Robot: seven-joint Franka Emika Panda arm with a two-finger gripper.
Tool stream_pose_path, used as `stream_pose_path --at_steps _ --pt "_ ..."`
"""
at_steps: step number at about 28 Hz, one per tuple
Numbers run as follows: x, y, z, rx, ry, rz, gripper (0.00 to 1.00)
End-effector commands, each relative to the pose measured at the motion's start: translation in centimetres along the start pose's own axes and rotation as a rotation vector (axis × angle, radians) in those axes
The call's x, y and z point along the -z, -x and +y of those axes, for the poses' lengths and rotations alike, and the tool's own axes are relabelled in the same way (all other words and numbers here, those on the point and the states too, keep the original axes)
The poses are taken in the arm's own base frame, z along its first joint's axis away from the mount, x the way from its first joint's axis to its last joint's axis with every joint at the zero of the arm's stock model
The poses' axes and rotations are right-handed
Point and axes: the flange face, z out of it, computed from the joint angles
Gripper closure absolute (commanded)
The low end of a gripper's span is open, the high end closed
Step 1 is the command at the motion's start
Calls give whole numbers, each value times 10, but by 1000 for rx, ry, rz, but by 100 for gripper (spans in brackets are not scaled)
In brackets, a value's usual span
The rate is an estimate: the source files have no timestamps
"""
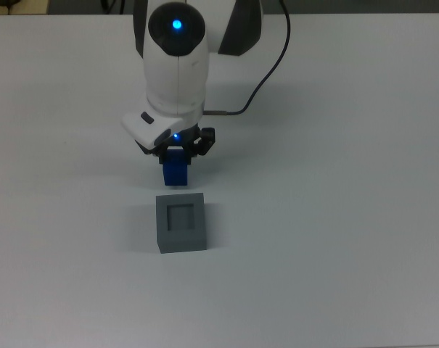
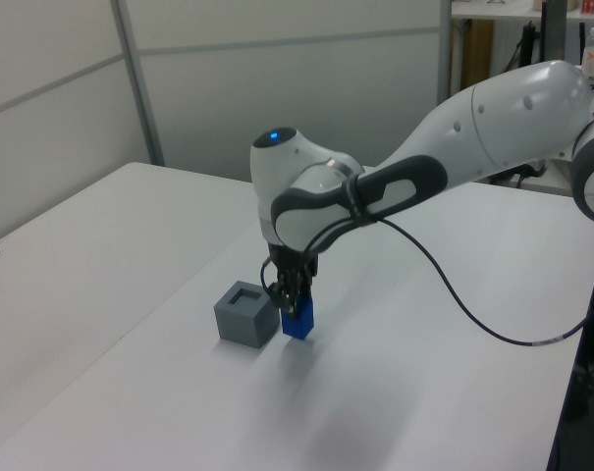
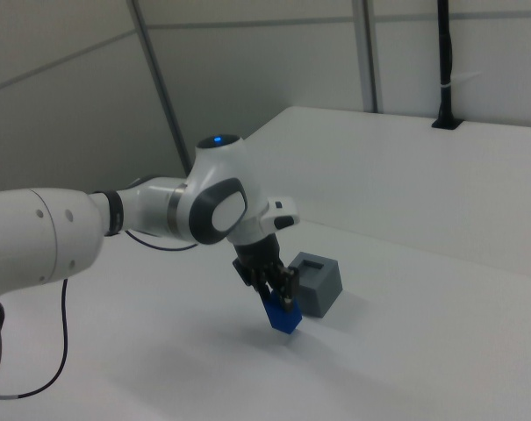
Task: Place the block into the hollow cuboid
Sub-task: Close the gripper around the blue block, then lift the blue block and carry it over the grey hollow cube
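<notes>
Block gripped and lifted, not yet placed in the hollow cuboid.

Top view: the gripper (image 1: 177, 154) holds the block (image 1: 176, 172) at centre frame, just above the hollow cuboid (image 1: 181, 222), whose recess is empty. Left view: fingers closed on the block (image 2: 297, 321), beside the cuboid (image 2: 245, 313). Right view: the block (image 3: 283, 316) hangs off the table (image 3: 441, 351); carrying and lowering remain.

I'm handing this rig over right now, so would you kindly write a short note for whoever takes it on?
Gripper: shut on the block, which hangs just clear of the table; in the right view a shadow shows beneath it.
Hollow cuboid: upright on the table, recess empty, directly beside the block, on the left view's left.
Done: block grasped and lifted.
Left: raise it above the cuboid's rim, centre it over the recess, lower, release.
</notes>
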Motion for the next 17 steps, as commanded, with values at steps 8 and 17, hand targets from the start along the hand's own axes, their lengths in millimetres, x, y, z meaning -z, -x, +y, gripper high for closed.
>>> stream_pose_path --at_steps 8,17 --pt "86 -8 18 -62 -56 49 100" --pt "97 -32 20 -76 -65 96 100"
